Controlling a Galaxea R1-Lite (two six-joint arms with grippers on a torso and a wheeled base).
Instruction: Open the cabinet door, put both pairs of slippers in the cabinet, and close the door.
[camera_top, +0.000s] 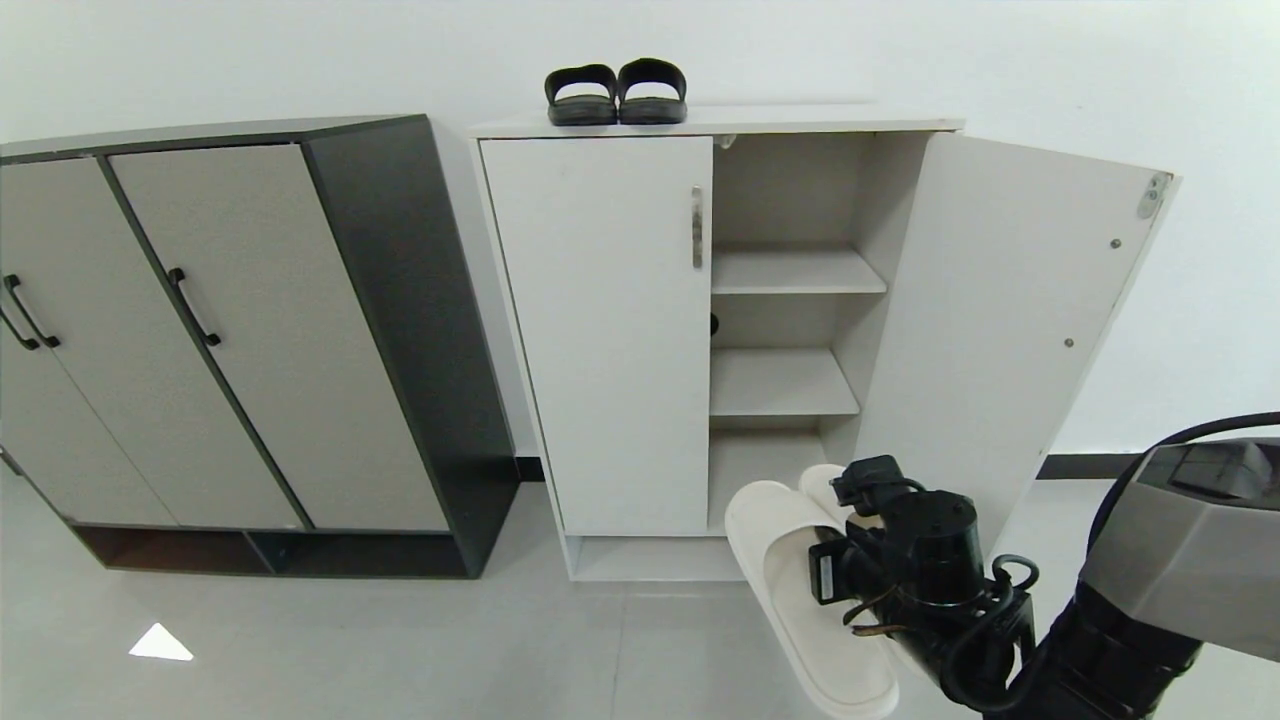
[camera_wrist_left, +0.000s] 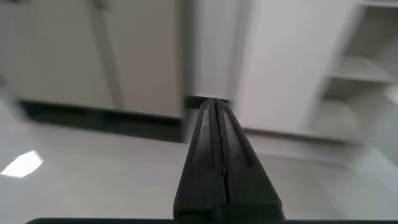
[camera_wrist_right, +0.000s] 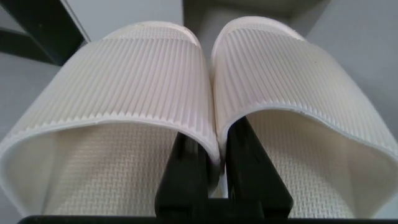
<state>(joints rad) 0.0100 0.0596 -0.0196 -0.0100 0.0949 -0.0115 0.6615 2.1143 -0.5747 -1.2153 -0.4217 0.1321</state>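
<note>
One step looks done: the door stands open, the right fingers clamp the white slippers, the cabinet just ahead of them, the black slippers wait high beyond them on its top, and the left fingers are closed, empty.

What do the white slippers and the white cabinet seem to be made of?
Pair of white ribbed slippers: probably soft foam or rubber, matte; the straps show fine moulded ridges. White two-door cabinet: likely laminated board, smooth and matte; flat panels with thin shelf edges.
</note>
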